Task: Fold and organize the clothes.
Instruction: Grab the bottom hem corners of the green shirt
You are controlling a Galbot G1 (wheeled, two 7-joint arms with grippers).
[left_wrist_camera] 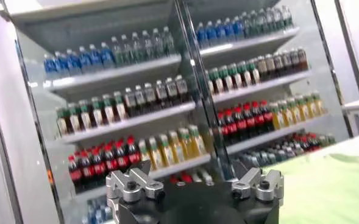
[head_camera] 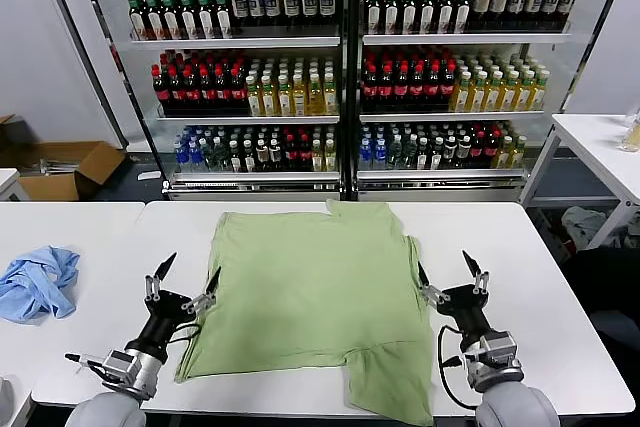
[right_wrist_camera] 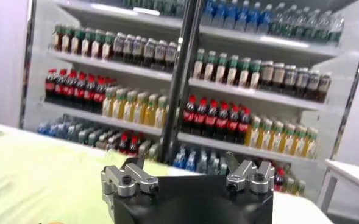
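Note:
The clothes, a light green shirt [head_camera: 310, 292], lie spread flat on the white table [head_camera: 520, 277], partly folded, with a sleeve or flap hanging toward the front right edge. Its collar and print do not show. My left gripper [head_camera: 188, 275] stands open just off the shirt's left edge, fingers pointing forward and empty. On the other side my right gripper [head_camera: 447, 272] is open beside the shirt's right edge, also empty. The green cloth [left_wrist_camera: 331, 182] shows beside the left wrist, and the shirt [right_wrist_camera: 39, 176] spreads out past the right wrist.
A crumpled light blue garment [head_camera: 38, 282] lies on the left table. Tall shelves of drink bottles [head_camera: 340, 67] stand behind the table. Another white table [head_camera: 600, 147] is at the far right, and a cardboard box [head_camera: 60, 167] sits on the floor at left.

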